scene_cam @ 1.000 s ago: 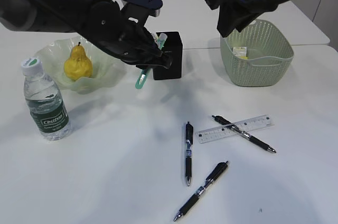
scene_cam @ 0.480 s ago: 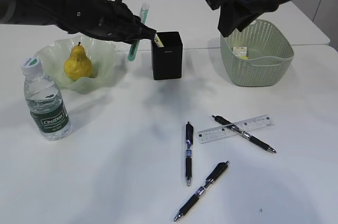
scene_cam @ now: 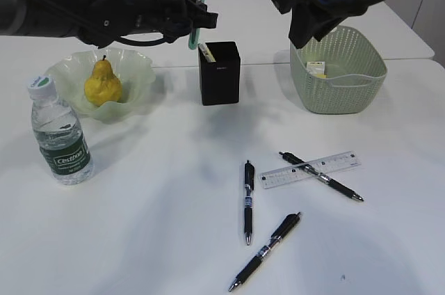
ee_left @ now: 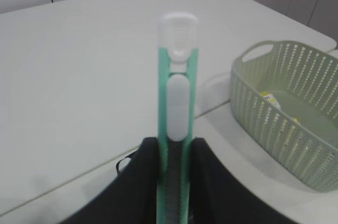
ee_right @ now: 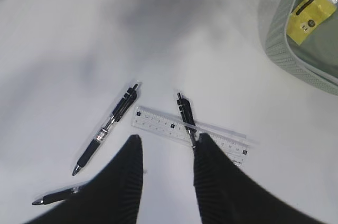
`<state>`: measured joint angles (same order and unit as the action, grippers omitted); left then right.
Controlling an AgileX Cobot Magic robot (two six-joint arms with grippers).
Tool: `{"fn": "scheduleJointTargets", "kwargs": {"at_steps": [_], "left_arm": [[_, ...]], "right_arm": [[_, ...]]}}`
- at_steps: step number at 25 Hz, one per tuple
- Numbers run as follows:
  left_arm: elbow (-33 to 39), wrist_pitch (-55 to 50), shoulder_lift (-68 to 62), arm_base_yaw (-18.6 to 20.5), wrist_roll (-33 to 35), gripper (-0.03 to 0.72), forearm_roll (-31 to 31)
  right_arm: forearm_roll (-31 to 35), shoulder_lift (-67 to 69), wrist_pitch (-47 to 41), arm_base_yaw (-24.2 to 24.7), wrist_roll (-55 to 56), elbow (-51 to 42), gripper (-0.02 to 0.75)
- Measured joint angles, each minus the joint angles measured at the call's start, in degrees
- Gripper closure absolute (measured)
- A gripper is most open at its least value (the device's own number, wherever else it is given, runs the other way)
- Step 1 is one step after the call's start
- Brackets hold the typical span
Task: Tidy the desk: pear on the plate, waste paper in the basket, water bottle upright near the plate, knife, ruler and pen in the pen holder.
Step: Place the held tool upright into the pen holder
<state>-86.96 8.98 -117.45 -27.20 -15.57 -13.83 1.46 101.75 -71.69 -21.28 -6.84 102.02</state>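
My left gripper (scene_cam: 192,18) is shut on a green and white utility knife (scene_cam: 199,3), held upright above and just left of the black pen holder (scene_cam: 220,74); the knife fills the left wrist view (ee_left: 178,102). My right gripper (ee_right: 168,145) is open and empty, high above the table by the green basket (scene_cam: 338,72). A clear ruler (scene_cam: 310,170) and three black pens (scene_cam: 247,201) lie on the table. The yellow pear (scene_cam: 102,81) lies on the pale green plate (scene_cam: 142,76). The water bottle (scene_cam: 59,133) stands upright in front of the plate.
The basket holds a yellow-labelled piece of paper (ee_right: 311,7). One pen (ee_right: 186,118) lies across the ruler (ee_right: 158,123). The pen holder has something pale sticking out of its left side.
My left gripper has lifted the knife from low beside the pen holder, swung it upright and moved it above the holder's left edge. The right arm has not moved.
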Motion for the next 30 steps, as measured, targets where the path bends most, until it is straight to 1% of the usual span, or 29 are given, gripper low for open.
{"fn": "scheduleJointTargets", "kwargs": {"at_steps": [19,26,30], "left_arm": [[0.0,19.5,-6.7,0.0,0.3,0.573,-1.0],[0.0,22.7,-8.3,0.4,1.1,0.573,-1.1],[0.0,23.6,-8.4,0.8,3.0,0.573,-1.1]], "right_arm": [[-0.1,0.0,0.0,0.0,-0.1,0.0,0.458],[-0.1,0.0,0.0,0.0,-0.1,0.0,0.458],[-0.1,0.0,0.0,0.0,-0.1,0.0,0.458]]}}
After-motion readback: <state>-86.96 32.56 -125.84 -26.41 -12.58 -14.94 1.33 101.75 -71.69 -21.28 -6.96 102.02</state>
